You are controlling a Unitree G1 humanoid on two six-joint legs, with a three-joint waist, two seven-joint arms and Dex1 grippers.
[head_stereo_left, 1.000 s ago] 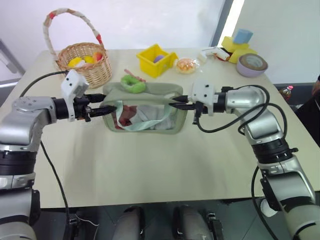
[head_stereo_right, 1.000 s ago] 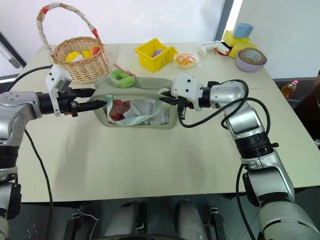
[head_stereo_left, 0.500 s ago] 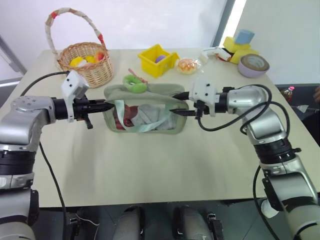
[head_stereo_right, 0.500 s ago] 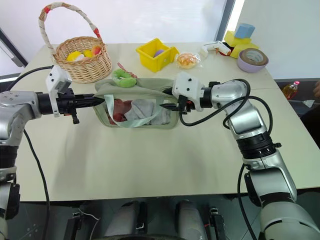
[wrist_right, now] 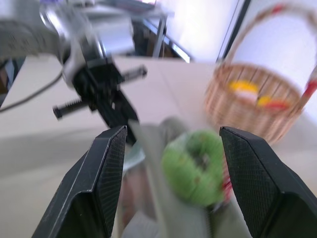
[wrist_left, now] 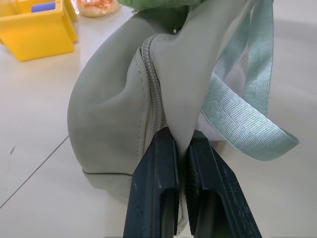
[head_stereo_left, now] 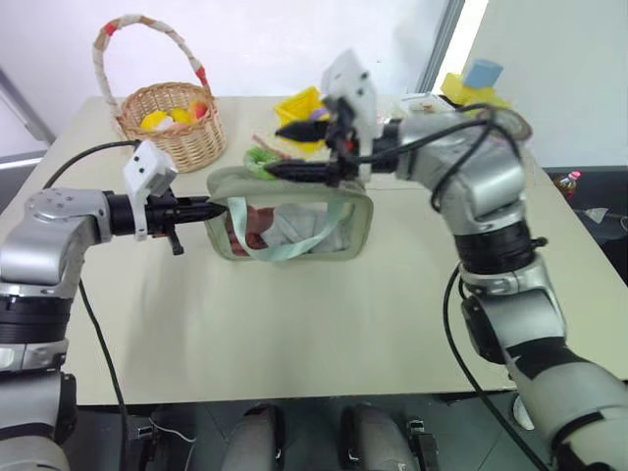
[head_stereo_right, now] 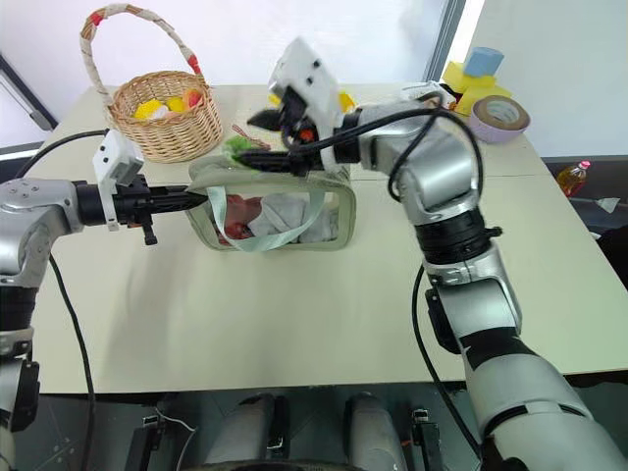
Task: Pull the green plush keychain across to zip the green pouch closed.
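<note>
Jaws, left gripper [wrist_left: 181, 193]: clamped together on the end fabric of the green pouch [head_stereo_left: 294, 221], just beside the zip line. Jaws, right gripper [wrist_right: 171, 183]: held wide apart, gripping nothing, poised to either side of the green plush keychain [wrist_right: 193, 168].

Keychain: I see it sitting at the pouch's top edge, toward the end my left gripper holds, with the right gripper reaching over the pouch to it.

Pouch: stands on the surface [head_stereo_left: 294, 334], strap [wrist_left: 247, 109] hanging loose at the front.

Beyond it: wicker basket [head_stereo_left: 172, 128], yellow bin [wrist_left: 34, 27].

Risks, as I judge them: I may close on the fuzzy plush alone and slip off under the pull; the loose strap could catch in the zip; the left grip on thin fabric could let go.

Writing or brands: none I can read.
</note>
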